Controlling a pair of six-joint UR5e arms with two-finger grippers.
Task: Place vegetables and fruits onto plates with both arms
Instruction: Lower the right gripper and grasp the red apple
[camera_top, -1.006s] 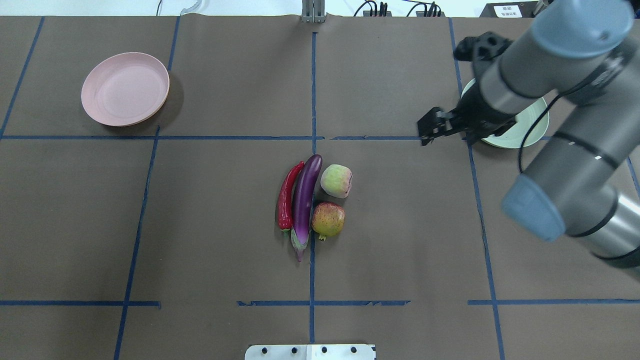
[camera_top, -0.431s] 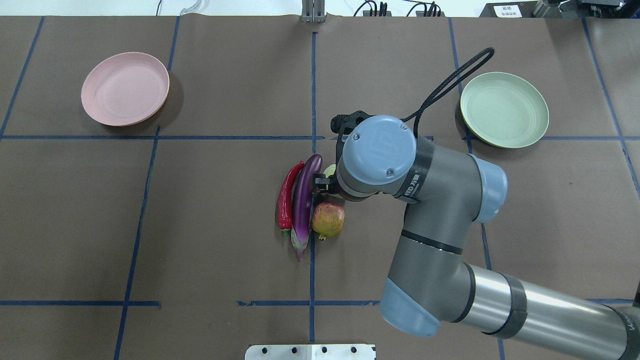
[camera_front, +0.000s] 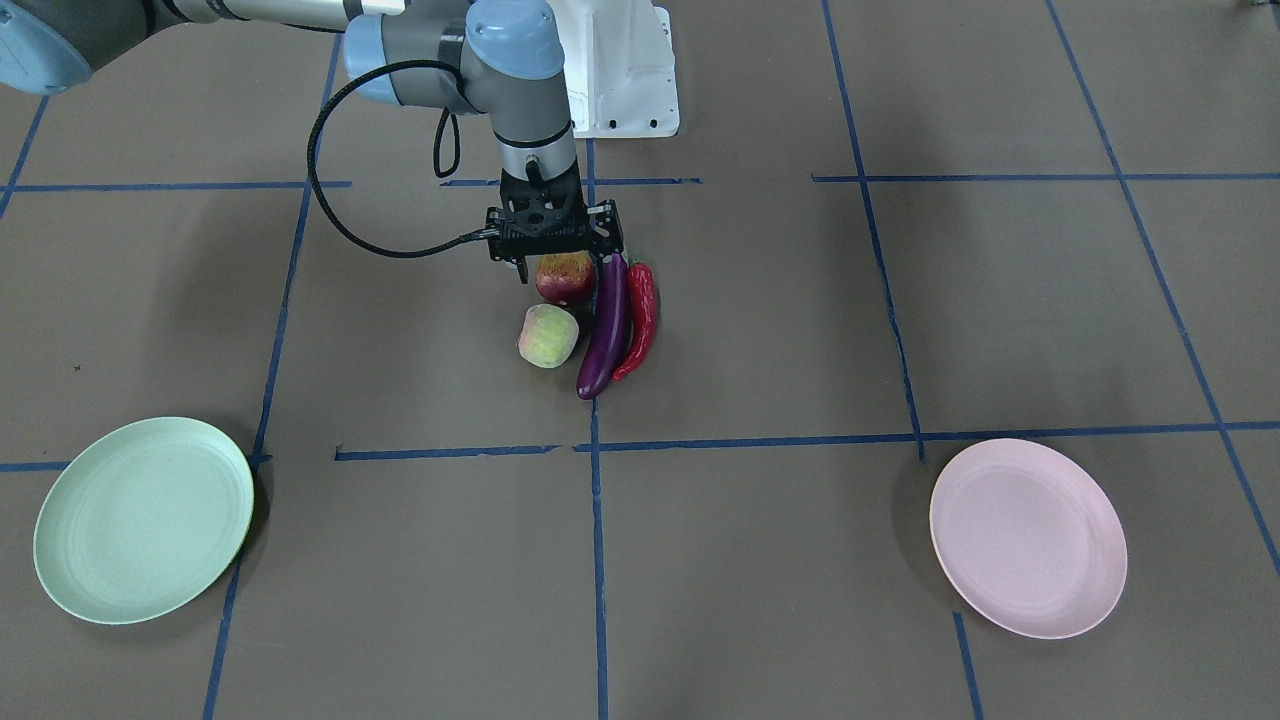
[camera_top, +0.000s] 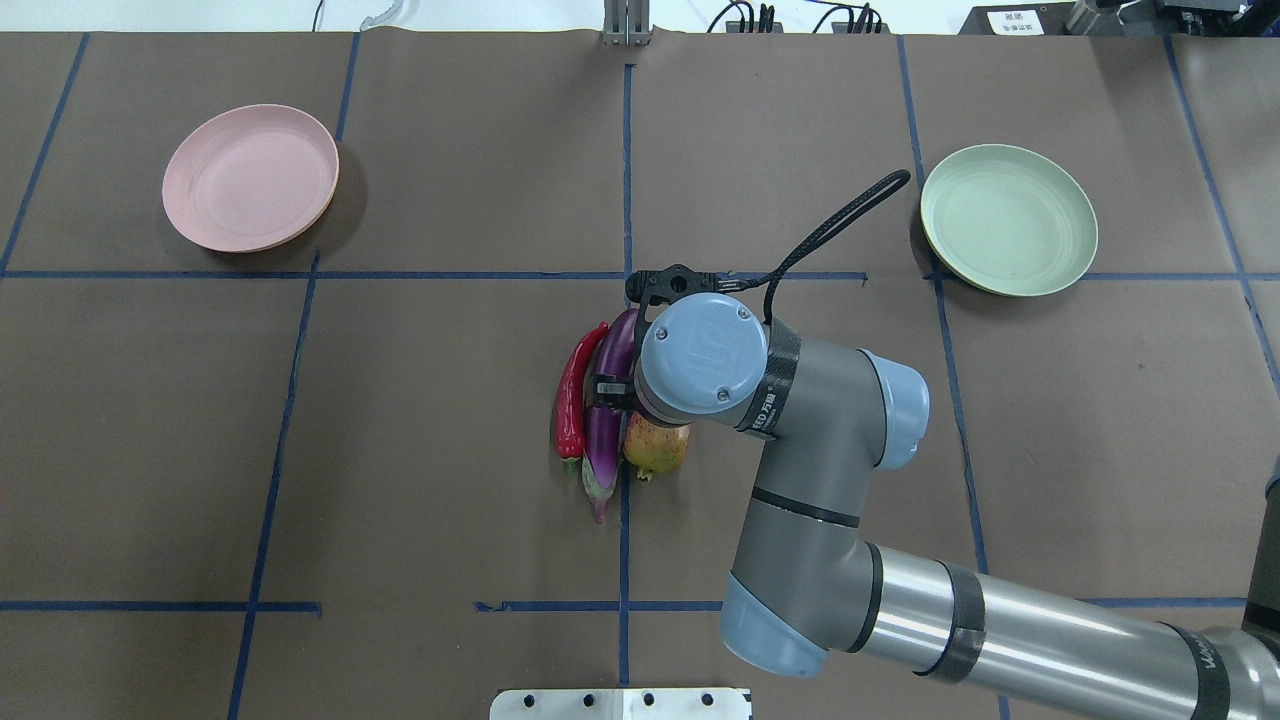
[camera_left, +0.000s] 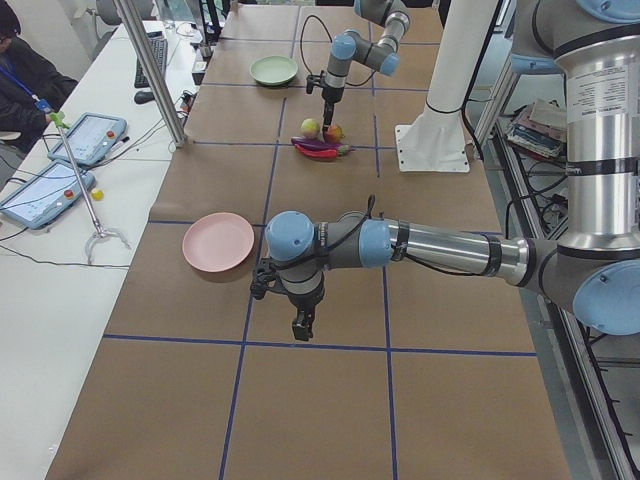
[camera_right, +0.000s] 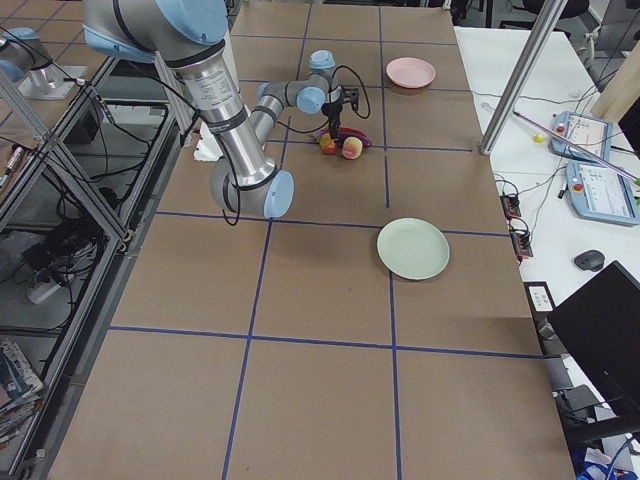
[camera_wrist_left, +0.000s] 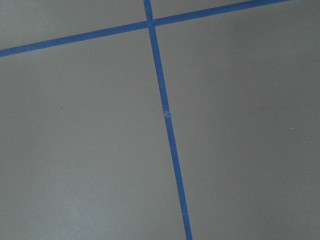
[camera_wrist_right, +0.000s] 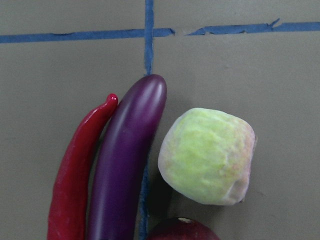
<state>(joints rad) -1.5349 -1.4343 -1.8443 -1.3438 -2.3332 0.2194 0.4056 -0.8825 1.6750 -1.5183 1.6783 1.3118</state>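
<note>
Near edge, front-facing view: mint green plate (camera_front: 143, 520) on the robot's right and pink plate (camera_front: 1027, 537) on its left. Both sit flat on the brown desk (camera_front: 800, 600), well apart, nothing in them.

Mid-desk, one tight cluster on a blue tape line (camera_front: 597, 540):
- The peach-like fruit (camera_front: 547, 335) is nearest, just beside the eggplant (camera_front: 603, 330).
- The eggplant lies lengthwise with the red chili (camera_front: 640, 320) pressed along its other flank.
- The pomegranate-like fruit (camera_front: 563, 282) sits behind the peach, against the eggplant.

Right end effector (camera_front: 562, 262) hangs straight down over the pomegranate-like fruit. Its jaws are spread wide and grip nothing.

Beyond it stands the white base block (camera_front: 620, 70).

Left end effector (camera_left: 300, 325) shows only in the left side view, high over bare desk close to the pink plate. Cannot tell how its jaws stand.
</note>
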